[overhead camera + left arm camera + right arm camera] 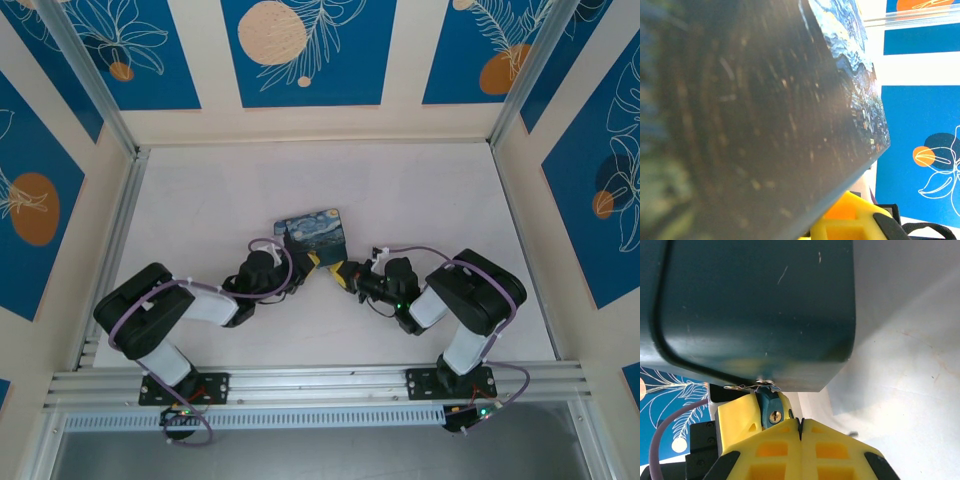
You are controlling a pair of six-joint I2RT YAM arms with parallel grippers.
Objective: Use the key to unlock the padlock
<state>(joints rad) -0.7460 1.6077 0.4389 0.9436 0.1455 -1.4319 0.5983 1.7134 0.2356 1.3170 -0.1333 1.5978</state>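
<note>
Start at your left. The left hand (298, 262) is up against the near corner of the painted tin (313, 230), which sits mid-desk (420, 200). Its own camera is so close that the tin's dark side wall (750, 115) blocks most of the sight of its fingers. From the right wrist view, one yellow finger (737, 422) of that hand lies against the left flank of the padlock (769, 405). I read the hand as pressed nearly together and pinching the padlock to steady it, though its second finger is hard to make out.

The padlock hangs under the tin's lower edge from the silvery clasp (757, 386), with its brass keyhole (774, 416) turned toward the right wrist camera. Nothing suggests the lock has sprung open.

Just right of the keyhole, a thin dark sliver pokes out of the seam between yellow fingers. I take it for the key (800, 422). The right hand (801, 427) is pressed together on it, pinching it.

So your preparation is done: the lock is presented and held, and the key is gripped and brought up close. The key's tip sits beside the keyhole, not inside it. What remains is the real work: line up the tip, push it in, turn it, and free the shackle.
</note>
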